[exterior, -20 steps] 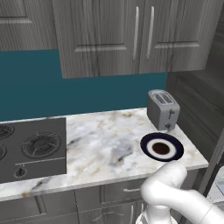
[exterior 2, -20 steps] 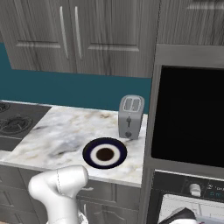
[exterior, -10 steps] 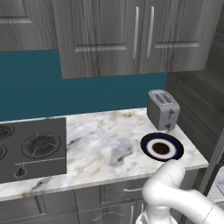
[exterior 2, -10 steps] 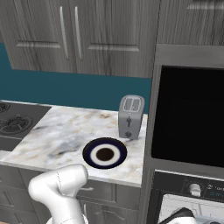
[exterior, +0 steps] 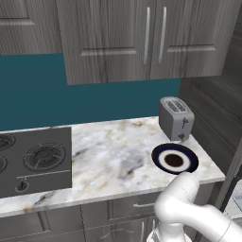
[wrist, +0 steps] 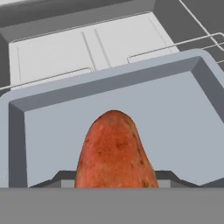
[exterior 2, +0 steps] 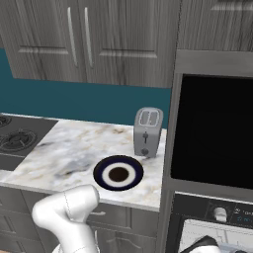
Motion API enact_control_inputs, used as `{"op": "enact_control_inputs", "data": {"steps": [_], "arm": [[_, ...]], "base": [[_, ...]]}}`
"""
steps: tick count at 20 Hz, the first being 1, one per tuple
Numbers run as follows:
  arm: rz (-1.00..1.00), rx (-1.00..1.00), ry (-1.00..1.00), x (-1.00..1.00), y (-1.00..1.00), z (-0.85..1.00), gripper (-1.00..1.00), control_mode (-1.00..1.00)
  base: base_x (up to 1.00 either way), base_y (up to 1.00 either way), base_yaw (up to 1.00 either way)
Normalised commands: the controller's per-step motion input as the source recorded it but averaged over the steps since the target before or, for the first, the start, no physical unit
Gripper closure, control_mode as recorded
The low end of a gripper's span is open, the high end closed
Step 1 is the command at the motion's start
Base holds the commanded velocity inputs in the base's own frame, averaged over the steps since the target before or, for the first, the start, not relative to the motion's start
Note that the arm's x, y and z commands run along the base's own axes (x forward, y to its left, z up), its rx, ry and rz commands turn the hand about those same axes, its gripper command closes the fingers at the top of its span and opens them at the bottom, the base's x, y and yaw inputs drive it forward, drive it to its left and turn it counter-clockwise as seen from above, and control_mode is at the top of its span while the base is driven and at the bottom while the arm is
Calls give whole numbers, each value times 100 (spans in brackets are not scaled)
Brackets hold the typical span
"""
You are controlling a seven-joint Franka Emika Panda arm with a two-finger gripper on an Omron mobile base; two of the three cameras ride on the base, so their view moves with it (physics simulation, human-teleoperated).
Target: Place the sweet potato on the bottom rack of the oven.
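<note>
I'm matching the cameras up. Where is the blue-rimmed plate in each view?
Left base view: plate on the counter's right end, lower right.
Right base view: plate low centre, near the counter's front edge.
Hand view: faces the sweet potato over a grey tray.
Shared landmark: the toaster, just behind the plate.

Grey wood cabinets [exterior: 142,38], teal backsplash [exterior: 56,94], marble counter [exterior: 113,160].
</note>
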Motion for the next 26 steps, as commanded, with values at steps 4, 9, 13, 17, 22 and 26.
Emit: {"op": "enact_control_inputs", "data": {"steps": [4,9,13,17,22,26], "arm": [[1,0,6,12,0,-6,100,-100],[4,1,5,5,1,-13,100,-100],[5,3,0,0,0,-34,100,-100],[4,4,0,2,0,-26,100,-100],[4,3,0,5,0,-23,100,-100],[3,3,0,3,0,-26,-100,-100]], "base": [[0,0,0],[0,0,0],[0,0,0],[0,0,0],[0,0,0],[0,0,0]]}}
